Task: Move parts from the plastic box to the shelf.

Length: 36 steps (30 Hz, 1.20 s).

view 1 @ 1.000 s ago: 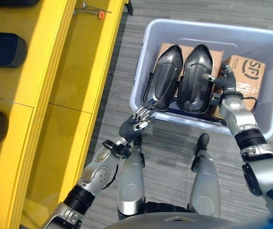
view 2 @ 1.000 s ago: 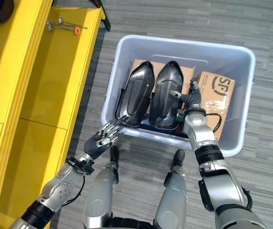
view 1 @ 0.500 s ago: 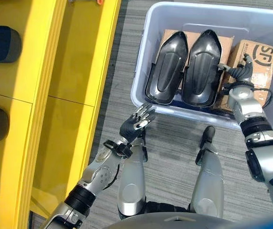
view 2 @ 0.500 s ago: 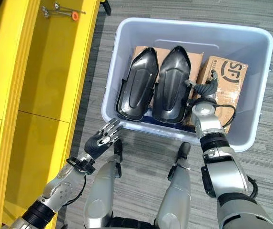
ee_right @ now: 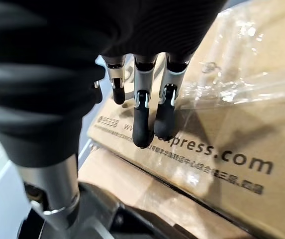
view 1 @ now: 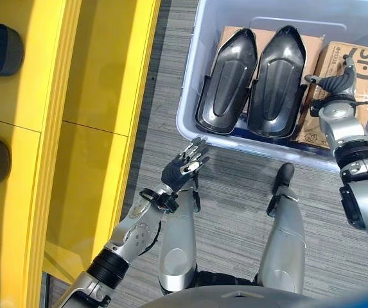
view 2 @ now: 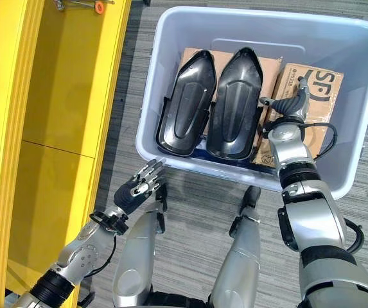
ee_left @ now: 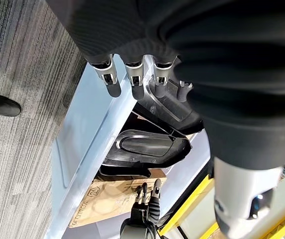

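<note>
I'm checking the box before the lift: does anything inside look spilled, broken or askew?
Nothing stands out. Two black moulded parts lie side by side in the plastic box, beside a taped cardboard carton. The right hand is above that carton.

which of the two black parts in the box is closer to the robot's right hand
The black part on the robot's right, beside the cardboard box. The right hand hovers next to it; the other black part lies farther left.

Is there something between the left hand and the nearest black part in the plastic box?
Yes: the near wall of the plastic box. The left hand hangs open outside the box over the floor, and the nearest black part lies inside. The hand must go over the rim. The right hand is inside, over a cardboard box.
</note>
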Tool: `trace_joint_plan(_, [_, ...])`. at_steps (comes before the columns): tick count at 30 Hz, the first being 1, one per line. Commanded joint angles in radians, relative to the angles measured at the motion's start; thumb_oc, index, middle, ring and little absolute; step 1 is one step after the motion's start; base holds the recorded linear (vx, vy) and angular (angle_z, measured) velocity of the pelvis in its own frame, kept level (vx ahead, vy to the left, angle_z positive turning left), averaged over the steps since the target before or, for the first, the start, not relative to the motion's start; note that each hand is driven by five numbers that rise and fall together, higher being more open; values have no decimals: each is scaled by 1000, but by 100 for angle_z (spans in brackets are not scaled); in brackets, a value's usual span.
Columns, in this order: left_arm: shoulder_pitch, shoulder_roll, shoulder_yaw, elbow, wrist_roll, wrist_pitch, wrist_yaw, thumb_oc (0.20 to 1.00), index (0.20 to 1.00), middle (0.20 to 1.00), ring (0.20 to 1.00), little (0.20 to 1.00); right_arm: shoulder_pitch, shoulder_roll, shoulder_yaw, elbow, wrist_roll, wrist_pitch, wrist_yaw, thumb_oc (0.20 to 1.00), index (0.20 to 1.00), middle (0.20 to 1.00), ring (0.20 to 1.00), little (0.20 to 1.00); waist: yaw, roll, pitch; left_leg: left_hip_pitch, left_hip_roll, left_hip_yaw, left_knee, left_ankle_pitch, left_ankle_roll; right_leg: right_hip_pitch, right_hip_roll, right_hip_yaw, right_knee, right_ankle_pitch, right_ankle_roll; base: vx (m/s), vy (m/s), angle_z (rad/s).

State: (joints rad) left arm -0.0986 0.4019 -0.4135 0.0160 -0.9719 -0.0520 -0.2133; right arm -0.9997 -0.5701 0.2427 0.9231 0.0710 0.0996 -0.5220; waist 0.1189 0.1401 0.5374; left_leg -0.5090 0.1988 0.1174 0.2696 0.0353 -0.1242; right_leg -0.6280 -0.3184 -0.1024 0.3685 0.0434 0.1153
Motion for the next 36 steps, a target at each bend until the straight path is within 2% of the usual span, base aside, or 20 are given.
trace_joint_plan(1, [31,-25,-27,-82,-17,-42,-22,1000,1000,1000,1000,1000,58,-8,4,-100,-131,-79,-160,1000,1000,1000,1000,1000,10,77,-17,-77,-38,21,21,30,59,-28,14,-96,175,-108,-49,-1,46,-3])
trace_joint_plan(4, [49,-38,-31,-79,-15,-73,-22,1000,1000,1000,1000,1000,113,9,-18,-285,-233,-163,-204,1000,1000,1000,1000,1000,-7,74,-17,-73,-37,26,14,30,62,-31,19,-86,164,-105,-46,2,63,-4])
trace_joint_plan(6, [50,-53,-31,-70,-7,-86,-17,1000,1000,1000,1000,1000,142,34,-20,-411,-319,-198,-189,1000,1000,1000,1000,1000,-18,72,-17,-69,-36,33,8,33,62,-31,22,-79,156,-102,-46,2,81,-2])
trace_joint_plan(11, [53,-80,-38,-40,-6,-120,-22,1000,1000,1000,1000,1000,186,86,21,-666,-426,-266,-113,1000,1000,1000,1000,1000,-41,70,-17,-55,-33,46,-1,39,57,-27,23,-64,148,-100,-44,4,68,-4])
trace_joint_plan(13, [55,-89,-39,-28,-3,-132,-29,1000,1000,1000,1000,1000,200,96,35,-723,-445,-270,-90,1000,1000,1000,1000,1000,-47,71,-17,-49,-33,50,-5,42,55,-26,22,-59,147,-99,-45,0,69,-2])
trace_joint_plan(16, [64,-94,-40,-5,-19,-152,-39,1000,1000,1000,1000,1000,223,107,67,-759,-428,-212,-67,1000,1000,1000,1000,1000,-53,76,-17,-42,-35,52,-6,44,53,-25,22,-52,150,-102,-46,6,57,-6])
trace_joint_plan(21, [62,-86,-25,23,-31,-146,-73,1000,1000,1000,1000,1000,222,140,79,-637,-354,-98,-112,1000,1000,1000,1000,1000,-39,73,-17,-49,-35,45,-5,44,51,-27,23,-61,149,-100,-47,-18,-19,-1])
trace_joint_plan(22, [51,-90,-28,31,-24,-145,-84,1000,1000,1000,1000,1000,208,157,82,-550,-290,-77,-121,1000,1000,1000,1000,1000,-29,72,-17,-58,-33,41,-1,44,52,-31,22,-69,153,-102,-48,0,0,0])
trace_joint_plan(24, [46,-91,-32,28,-18,-143,-75,1000,1000,1000,1000,1000,207,164,75,-504,-268,-68,-119,1000,1000,1000,1000,1000,-24,73,-17,-62,-33,37,-2,45,52,-33,22,-73,155,-102,-49,-10,-17,0])
trace_joint_plan(26, [25,-88,-42,34,-11,-135,-52,1000,1000,1000,1000,1000,191,181,63,-364,-162,-87,-154,1000,1000,1000,1000,1000,-9,70,-17,-80,-33,29,-2,48,55,-41,21,-86,162,-102,-50,-28,-72,-3])
trace_joint_plan(27, [24,-88,-42,34,-10,-134,-51,1000,1000,1000,1000,1000,189,182,62,-358,-159,-90,-155,1000,1000,1000,1000,1000,-8,70,-17,-81,-33,29,-2,48,55,-41,21,-87,162,-102,-50,-24,-74,-3])
trace_joint_plan(29, [12,-86,-44,31,-5,-123,-43,1000,1000,1000,1000,1000,164,189,35,-266,-53,-99,-135,1000,1000,1000,1000,1000,2,72,-17,-90,-34,23,1,48,54,-44,18,-96,165,-103,-50,-11,-33,5])
trace_joint_plan(30, [6,-84,-42,28,-9,-116,-38,1000,1000,1000,1000,1000,150,192,20,-215,14,-101,-89,1000,1000,1000,1000,1000,7,72,-17,-95,-35,20,5,46,53,-46,17,-100,168,-106,-51,-3,-12,14])
trace_joint_plan(32, [-2,-83,-36,17,-13,-99,-34,1000,1000,1000,1000,1000,133,189,9,-162,48,-64,-57,1000,1000,1000,1000,1000,13,74,-17,-104,-36,16,12,44,52,-53,17,-103,176,-109,-53,-3,-11,14])
trace_joint_plan(36, [-12,-74,-39,0,-6,-71,-18,1000,1000,1000,1000,1000,98,188,-12,-63,209,-74,-64,1000,1000,1000,1000,1000,29,72,-17,-116,-38,7,25,39,54,-60,12,-112,191,-113,-54,-1,-27,6])
